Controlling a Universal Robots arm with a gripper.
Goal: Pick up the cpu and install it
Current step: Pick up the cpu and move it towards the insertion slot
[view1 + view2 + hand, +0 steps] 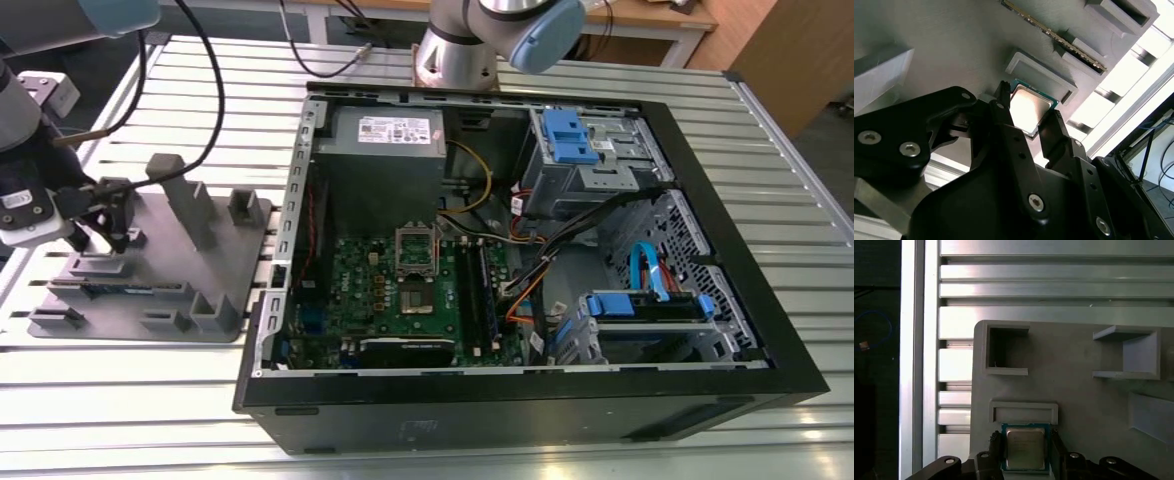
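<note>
In the exterior view, we see the gripper (107, 240) pointing down onto the grey fixture (160, 270) at that view's left. The arm (27, 150) rises above it at the frame's edge. The fixture rests on a slatted metal table (134, 400). Beside it, toward the exterior view's right, lies the open computer case (534, 410). Its motherboard (380, 270) faces up, well apart from the gripper.

In the second wrist view, we find the cpu (1029, 106) flat on the fixture, silver top up, just beside a raised rectangular frame (1041, 75). It sits between the two black fingers (1004, 115), which close against its opposite edges.

In the first wrist view, the cpu (1025, 449) is again clamped between the fingers (995, 446), just beside the frame (1024, 404). Open pockets in the fixture lie beyond it, and then the table's bright slats.
</note>
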